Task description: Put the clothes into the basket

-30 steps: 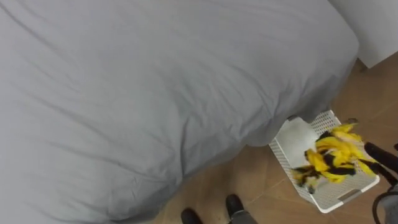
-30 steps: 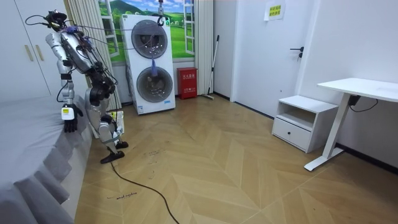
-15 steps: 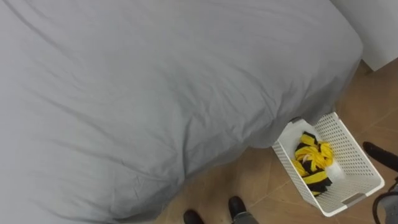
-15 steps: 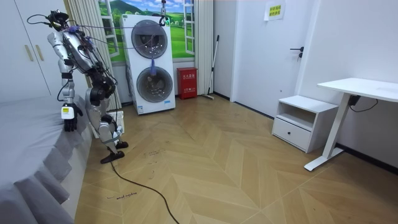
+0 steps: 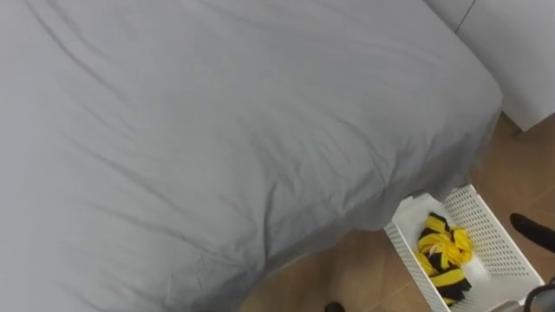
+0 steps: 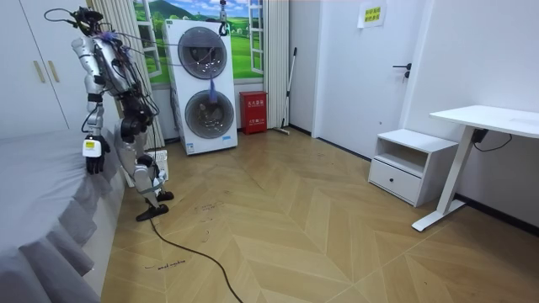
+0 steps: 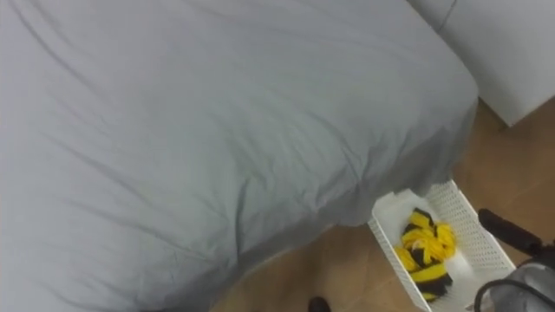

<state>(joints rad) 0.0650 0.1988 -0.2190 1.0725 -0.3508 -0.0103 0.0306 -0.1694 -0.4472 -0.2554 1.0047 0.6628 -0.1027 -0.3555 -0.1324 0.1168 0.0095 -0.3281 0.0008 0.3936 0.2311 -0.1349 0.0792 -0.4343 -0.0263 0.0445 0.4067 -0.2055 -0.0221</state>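
A white mesh basket (image 5: 490, 232) stands on the wooden floor at the bed's corner, low on the right. A yellow and black garment (image 5: 444, 251) lies bunched inside it. My right hand (image 5: 531, 229) shows as a straight dark finger at the right edge, just beyond the basket and touching nothing. In the room view I stand upright beside the bed, and my left hand (image 6: 93, 156) hangs relaxed and empty at the mattress edge.
The bed with its smooth grey duvet (image 5: 217, 130) lies before me. A white wardrobe (image 5: 520, 52) stands past the bed's far right corner. Behind me are stacked washing machines (image 6: 205, 88) and open wooden floor (image 6: 278, 219).
The garment was in the air over the basket a second ago and now lies inside it. I have straightened up, and the eye view has shifted upward, so my feet have almost left the picture.
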